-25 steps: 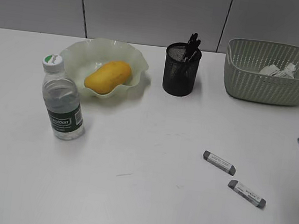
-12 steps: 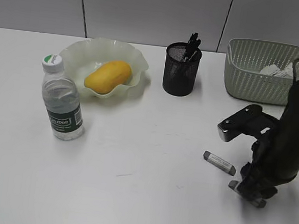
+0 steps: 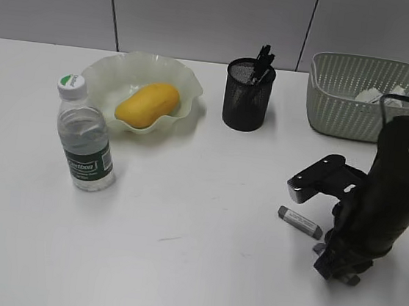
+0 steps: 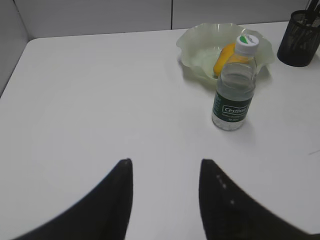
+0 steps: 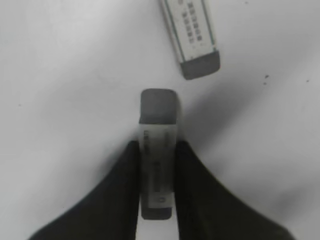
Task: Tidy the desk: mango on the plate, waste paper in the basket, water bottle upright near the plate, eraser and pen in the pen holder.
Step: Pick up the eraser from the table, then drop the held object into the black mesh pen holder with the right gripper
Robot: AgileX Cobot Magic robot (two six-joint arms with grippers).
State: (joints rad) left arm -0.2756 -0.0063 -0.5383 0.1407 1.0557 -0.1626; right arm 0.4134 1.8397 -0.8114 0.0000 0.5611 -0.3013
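Two erasers are seen near right on the desk (image 3: 176,268): one eraser (image 5: 158,150) is pinched between the right gripper (image 5: 157,165) fingers, the other eraser (image 3: 299,221) lies just left. The left gripper (image 4: 165,172) is held spread over bare desk. The mango (image 3: 147,104) lies in the plate (image 3: 102,75).

Desk (image 3: 176,268) smooth matt white; pen holder (image 3: 247,99) black mesh, probably metal; plate (image 3: 102,75) translucent.
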